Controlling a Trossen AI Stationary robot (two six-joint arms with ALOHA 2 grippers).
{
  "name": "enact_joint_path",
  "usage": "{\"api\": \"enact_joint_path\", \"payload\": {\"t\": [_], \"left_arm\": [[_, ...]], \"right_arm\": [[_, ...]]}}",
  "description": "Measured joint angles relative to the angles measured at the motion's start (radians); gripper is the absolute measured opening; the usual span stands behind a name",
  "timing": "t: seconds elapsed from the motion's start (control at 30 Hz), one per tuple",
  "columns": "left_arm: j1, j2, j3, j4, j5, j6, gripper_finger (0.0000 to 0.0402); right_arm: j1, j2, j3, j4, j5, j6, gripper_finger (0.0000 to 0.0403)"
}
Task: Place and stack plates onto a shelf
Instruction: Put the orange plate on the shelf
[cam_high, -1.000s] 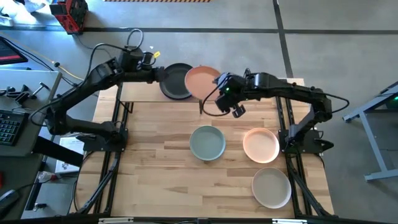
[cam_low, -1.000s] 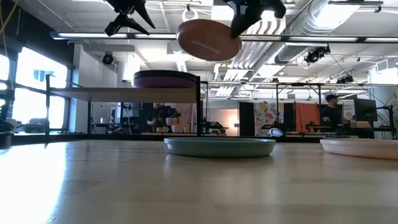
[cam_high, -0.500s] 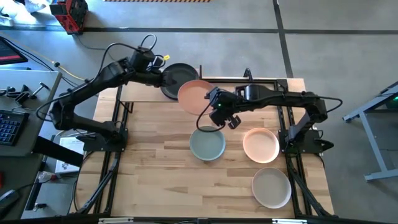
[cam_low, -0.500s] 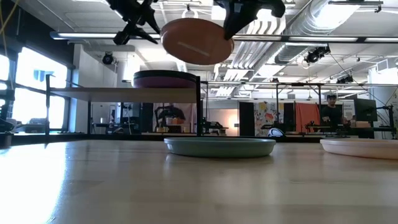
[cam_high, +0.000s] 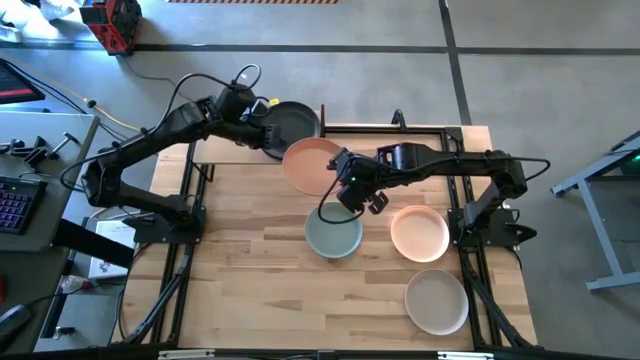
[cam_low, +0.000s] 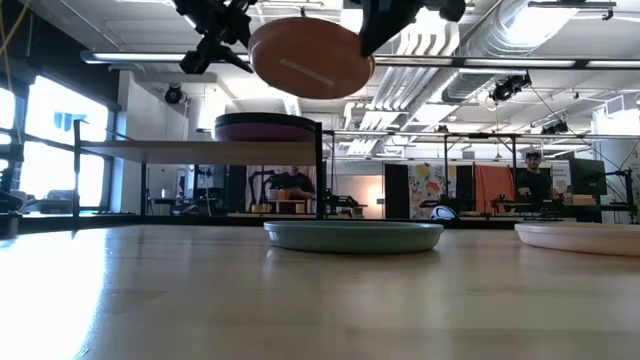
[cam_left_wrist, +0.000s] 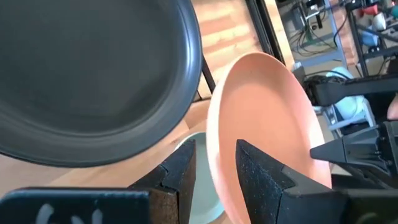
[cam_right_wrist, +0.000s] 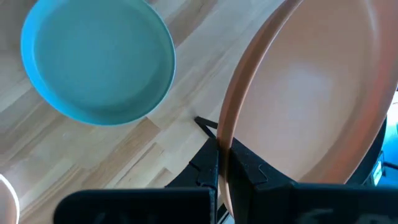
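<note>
A peach plate hangs in the air off the shelf's near right corner, with my right gripper shut on it. My left gripper is open; its two fingers are still short of that plate's far-left rim. The light-wood shelf stands at the table's far left and carries a stack of plates with a dark grey one on top and a purple one beneath. A sage green plate, a pale peach plate and a beige plate lie flat on the tabletop. My right gripper pinches the peach plate's rim on its near-right side, one finger inside the dish and one under it. The fingers slant down from the table's right. The plate is lifted clear and tilted, inside facing up. My left gripper does not yet touch the plate's rim.
Thin black shelf posts stand beside the held plate's path. The green plate lies directly below the held plate's near edge. Bare slatted tabletop stretches across the near left. A person stands far off in the room behind.
My right gripper has carried the peach plate toward the table's left and near edges and slightly down, off the shelf's right end. My left gripper has come down and toward the right, closer to the plate's far-left rim.
</note>
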Motion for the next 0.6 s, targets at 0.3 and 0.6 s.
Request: {"api": "enact_joint_path", "payload": {"t": [0.3, 0.6], "left_arm": [[-0.046, 0.000, 0.000, -0.020, 0.000, -0.008, 0.0104], [-0.073, 0.014, 0.000, -0.043, -0.001, -0.008, 0.0104]], "right_arm": [[0.017, 0.000, 0.000, 0.001, 0.001, 0.006, 0.0000], [0.028, 0.000, 0.000, 0.006, 0.020, 0.008, 0.0000]]}}
